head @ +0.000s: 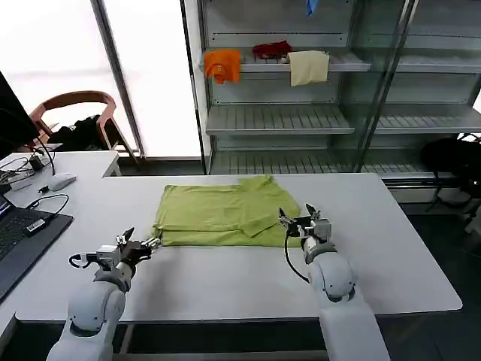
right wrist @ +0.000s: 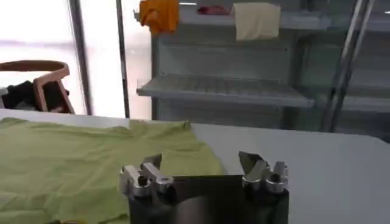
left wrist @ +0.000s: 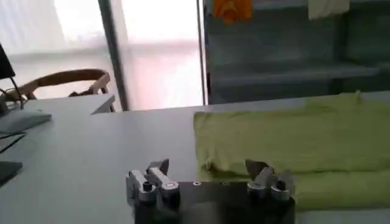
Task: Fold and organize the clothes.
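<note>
One white rectangular table (head: 225, 278) carries the work. Behind it stands one grey metal shelving unit with slatted shelves (head: 278, 119). On its upper shelf hang three cloths: one orange (head: 222, 65), one red (head: 272, 50), one cream (head: 309, 67).

One lime yellow-green T-shirt of thin plain cloth (head: 222, 212) lies on the table, towards the far middle, partly folded into a rough rectangle with a doubled layer along its near edge. One corner rises at the far side towards the shelving. In the left wrist view the T-shirt (left wrist: 292, 143) shows two stacked layers at its near edge.

Two grippers are present. The left gripper (head: 143, 246) sits low over the table just beside the near left corner of the T-shirt. Its two fingers stand wide apart with nothing between them; in its own wrist view the left gripper (left wrist: 210, 173) points at the folded corner of the cloth and holds none of it. The right gripper (head: 299, 220) is at the near right corner of the T-shirt, over its edge. In its wrist view the right gripper (right wrist: 201, 165) has both fingers spread wide, with cloth beyond one finger and bare table beyond the other, and nothing is clamped.

At the left edge of the table: one dark laptop (head: 19, 239), one white computer mouse (head: 60, 180), and one wooden chair (head: 79, 113) behind.
</note>
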`<state>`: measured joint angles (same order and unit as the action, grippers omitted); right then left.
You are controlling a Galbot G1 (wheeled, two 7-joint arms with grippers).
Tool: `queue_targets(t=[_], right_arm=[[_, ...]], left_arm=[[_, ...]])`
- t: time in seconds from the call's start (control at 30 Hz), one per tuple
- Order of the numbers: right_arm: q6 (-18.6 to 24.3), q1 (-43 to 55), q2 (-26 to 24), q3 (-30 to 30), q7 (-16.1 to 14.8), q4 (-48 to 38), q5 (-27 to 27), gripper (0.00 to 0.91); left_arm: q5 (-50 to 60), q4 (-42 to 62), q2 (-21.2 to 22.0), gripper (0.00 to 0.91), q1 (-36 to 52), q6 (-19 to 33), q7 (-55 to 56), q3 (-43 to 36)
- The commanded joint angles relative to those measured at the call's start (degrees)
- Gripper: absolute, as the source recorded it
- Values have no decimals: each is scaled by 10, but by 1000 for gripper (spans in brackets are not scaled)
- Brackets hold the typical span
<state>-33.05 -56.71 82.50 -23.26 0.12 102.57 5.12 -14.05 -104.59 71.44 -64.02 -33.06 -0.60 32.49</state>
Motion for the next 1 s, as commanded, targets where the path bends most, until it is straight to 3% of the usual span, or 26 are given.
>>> queue_targets(t=[0.03, 0.2, 0.23, 0.27, 0.33, 0.4, 0.43, 0.47, 0.53, 0.6, 1.0], right_arm=[[-1, -61, -22, -6, -3, 37, 11, 907], [0, -80, -19, -10, -4, 33, 5, 907], [0, -82, -18, -10, -5, 31, 4, 846], [0, -83, -17, -10, -6, 29, 1, 705], [2, -85, -15, -9, -10, 25, -5, 212], [4, -84, -11, -6, -12, 21, -12, 30], [6, -84, -9, -5, -13, 18, -16, 0], [7, -82, -7, -2, -13, 14, -19, 0], [9, -80, -3, 0, -15, 11, -28, 0], [9, -78, 0, 3, -14, 11, -29, 0], [5, -81, -6, 5, -13, 39, -31, 0]], left_arm=[[8, 4, -1, 907, -9, -1, -2, -4], [13, 14, 3, 907, -7, 0, -3, -7], [13, 15, 3, 907, -7, 0, -3, -7], [13, 16, 3, 907, -6, 0, -4, -7], [14, 21, 3, 907, -5, 0, -4, -7], [14, 26, 4, 907, -4, 0, -4, -6], [14, 29, 4, 564, -4, 0, -4, -6], [14, 31, 4, 464, -4, 0, -4, -6], [14, 35, 5, 171, -4, 0, -7, -7], [14, 38, 5, 40, -4, 0, -10, -8], [11, 43, 7, 0, -1, 1, -24, -11]])
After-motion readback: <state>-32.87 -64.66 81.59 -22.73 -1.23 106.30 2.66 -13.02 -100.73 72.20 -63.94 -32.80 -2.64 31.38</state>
